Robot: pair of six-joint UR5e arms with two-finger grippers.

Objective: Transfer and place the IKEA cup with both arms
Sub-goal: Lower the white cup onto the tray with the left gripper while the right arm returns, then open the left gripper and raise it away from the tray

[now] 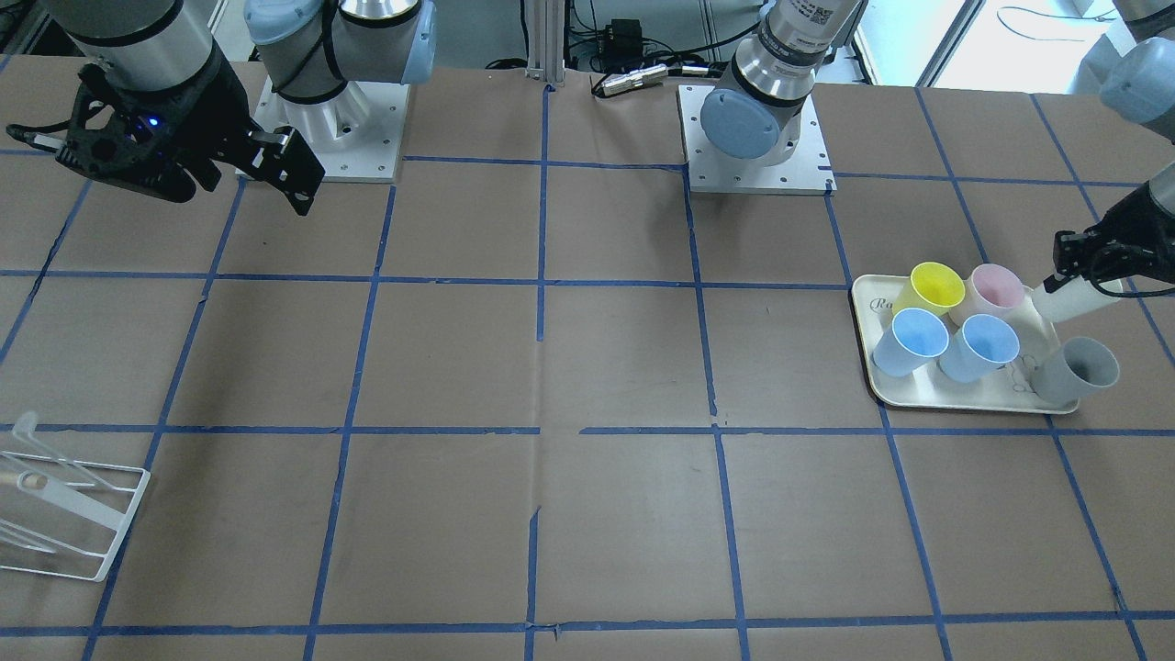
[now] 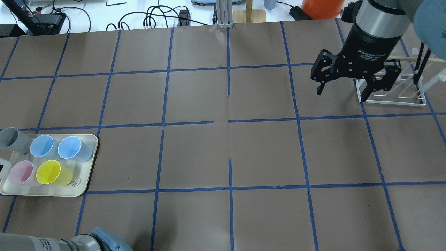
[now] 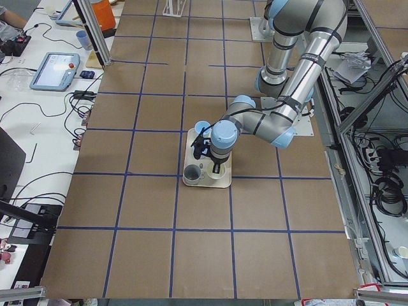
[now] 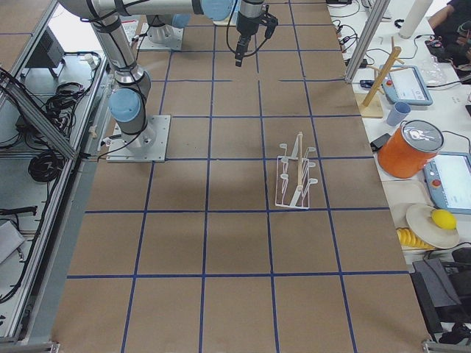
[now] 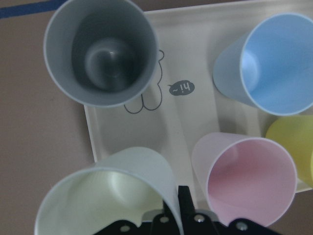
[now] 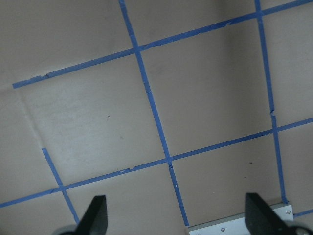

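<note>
The IKEA cup (image 1: 1065,300) is a pale cream tumbler, tilted, at the tray's robot-side outer corner. My left gripper (image 1: 1081,275) is shut on the cup's rim. In the left wrist view one finger (image 5: 184,203) sits inside the rim of the cup (image 5: 110,196), which is beside the pink cup (image 5: 247,178). I cannot tell whether the cup is lifted. My right gripper (image 2: 340,96) is open and empty, hanging above the table next to the wire rack. Its fingertips stand wide apart in the right wrist view (image 6: 176,220).
The cream tray (image 1: 867,312) also holds a yellow cup (image 1: 932,286), a pink cup (image 1: 993,289), two blue cups (image 1: 913,340) and a grey cup (image 1: 1079,372) at its corner. A white wire rack (image 2: 393,94) stands at the far side by my right gripper.
</note>
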